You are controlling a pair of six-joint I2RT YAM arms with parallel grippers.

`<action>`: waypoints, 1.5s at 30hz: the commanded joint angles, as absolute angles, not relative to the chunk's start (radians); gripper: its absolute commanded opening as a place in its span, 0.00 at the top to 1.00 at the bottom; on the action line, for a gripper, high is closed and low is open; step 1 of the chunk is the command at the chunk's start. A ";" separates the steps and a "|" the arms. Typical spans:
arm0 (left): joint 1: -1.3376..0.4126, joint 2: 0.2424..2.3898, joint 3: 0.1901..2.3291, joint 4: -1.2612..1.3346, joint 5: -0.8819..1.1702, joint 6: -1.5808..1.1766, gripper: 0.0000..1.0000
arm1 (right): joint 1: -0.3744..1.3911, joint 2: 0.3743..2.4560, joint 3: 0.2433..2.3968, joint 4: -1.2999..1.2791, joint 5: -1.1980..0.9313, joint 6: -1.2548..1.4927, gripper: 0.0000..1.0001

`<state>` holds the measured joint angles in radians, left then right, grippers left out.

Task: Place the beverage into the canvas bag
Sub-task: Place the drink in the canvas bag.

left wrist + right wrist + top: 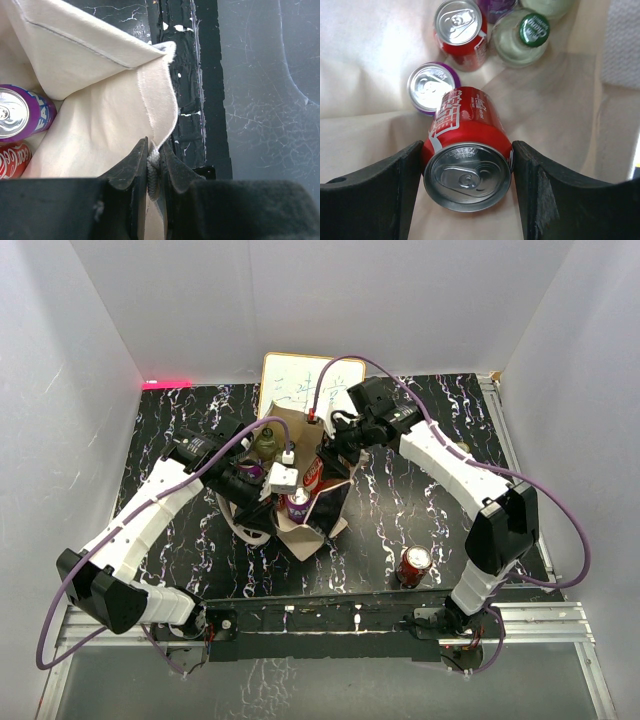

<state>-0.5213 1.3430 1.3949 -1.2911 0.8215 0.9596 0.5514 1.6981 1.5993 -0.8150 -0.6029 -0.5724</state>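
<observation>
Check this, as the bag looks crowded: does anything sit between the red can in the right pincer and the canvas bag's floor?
Partly: a purple can stands just past the held red can, with a second red can and a green-capped bottle farther on. Bare canvas bag cloth shows beside them.

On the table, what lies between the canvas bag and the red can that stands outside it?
Nothing lies there. The top view shows only bare black marbled table between the canvas bag and the red can.
</observation>
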 commanded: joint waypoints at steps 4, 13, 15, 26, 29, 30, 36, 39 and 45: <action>-0.520 1.364 1.408 -1.250 0.737 0.983 0.99 | 0.545 1.711 1.712 -0.671 -0.589 -0.611 0.92; -0.519 1.364 1.398 -1.223 0.737 0.969 1.00 | 0.564 1.802 1.804 -0.637 -0.527 -0.574 0.92; -0.519 1.364 1.401 -1.217 0.736 0.962 1.00 | 0.574 1.812 1.802 -0.651 -0.519 -0.587 0.92; -0.520 1.349 1.407 -1.203 0.716 0.929 1.00 | 0.624 1.871 1.826 -0.708 -0.488 -0.640 0.92; -0.520 1.340 1.402 -1.185 0.714 0.915 1.00 | 0.636 1.905 1.856 -0.737 -0.488 -0.641 0.92; -0.519 1.339 1.397 -1.180 0.713 0.912 1.00 | 0.638 1.915 1.863 -0.745 -0.488 -0.639 0.92; -0.518 1.316 1.374 -1.143 0.703 0.878 1.00 | 0.659 1.971 1.892 -0.769 -0.489 -0.603 0.92; -0.518 1.297 1.363 -1.131 0.700 0.852 1.00 | 0.666 1.998 1.910 -0.782 -0.464 -0.582 0.92; -0.503 1.262 1.334 -1.094 0.690 0.805 1.00 | 0.693 2.017 1.922 -0.813 -0.422 -0.580 0.92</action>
